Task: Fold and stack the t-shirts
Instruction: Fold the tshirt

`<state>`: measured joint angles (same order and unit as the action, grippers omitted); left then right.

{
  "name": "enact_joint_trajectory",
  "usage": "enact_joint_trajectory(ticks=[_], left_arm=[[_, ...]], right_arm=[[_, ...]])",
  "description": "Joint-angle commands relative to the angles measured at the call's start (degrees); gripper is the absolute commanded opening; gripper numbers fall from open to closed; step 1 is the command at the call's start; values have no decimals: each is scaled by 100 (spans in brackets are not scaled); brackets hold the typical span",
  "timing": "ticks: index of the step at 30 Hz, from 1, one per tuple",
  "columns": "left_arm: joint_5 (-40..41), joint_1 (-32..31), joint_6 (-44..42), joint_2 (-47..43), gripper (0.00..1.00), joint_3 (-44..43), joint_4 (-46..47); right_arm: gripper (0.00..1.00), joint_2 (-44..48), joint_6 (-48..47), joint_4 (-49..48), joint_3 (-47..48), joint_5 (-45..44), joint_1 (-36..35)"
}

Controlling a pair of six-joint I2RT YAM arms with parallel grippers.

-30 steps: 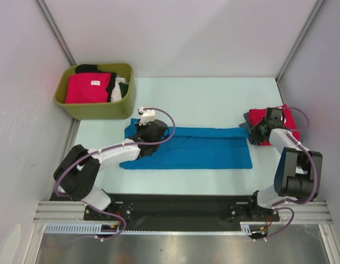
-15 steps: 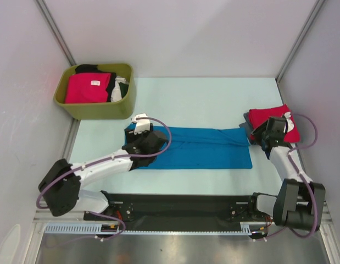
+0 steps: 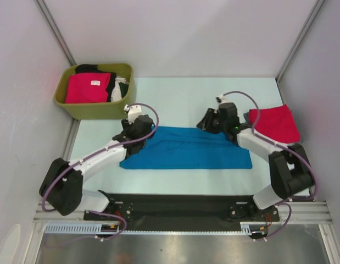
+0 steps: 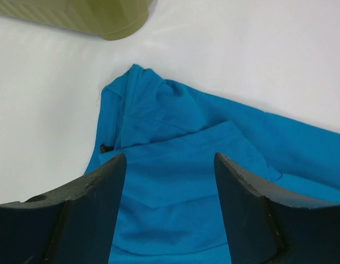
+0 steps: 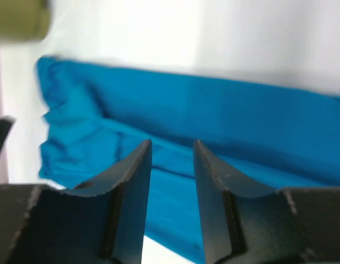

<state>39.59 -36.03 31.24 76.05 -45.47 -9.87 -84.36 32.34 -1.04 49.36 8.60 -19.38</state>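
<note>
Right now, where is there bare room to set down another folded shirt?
Bare table between the olive tub and the red shirt, beyond the blue shirt; a thin strip by the arm bases. Crowded at the left gripper and right gripper.

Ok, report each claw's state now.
Left claw: open wide, empty, above the blue t-shirt.
Right claw: open with a narrower gap, holding nothing.

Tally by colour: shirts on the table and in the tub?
Blue shirt, table: 1
Red shirt, table: 1
Pink shirt, tub: 1
Black cloth, tub: at least 1
White cloth, tub: 1
Total: 5 seen; the tub's pile may hide more.
</note>
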Motion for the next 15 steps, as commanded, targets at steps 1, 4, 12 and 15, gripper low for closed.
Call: enact_joint_trajectory(ticks=[1,4,12,15], left_arm=[[-462,219,-48,313,70,-488,-6],[-426,333,-57,691,70,-691,11],[-987,886,92,1877,64,-1402,-182],[-1217,1194,198,2203,61,-1560,-261]], right_arm=[[41,-754,0,-686,608,844,-600],[40,-1492,150,-959,1127,1178,-909],[40,-2963,571,-1513,2217,2101,-1288],[41,-3383,817,-1724,2393,2400,-1358]])
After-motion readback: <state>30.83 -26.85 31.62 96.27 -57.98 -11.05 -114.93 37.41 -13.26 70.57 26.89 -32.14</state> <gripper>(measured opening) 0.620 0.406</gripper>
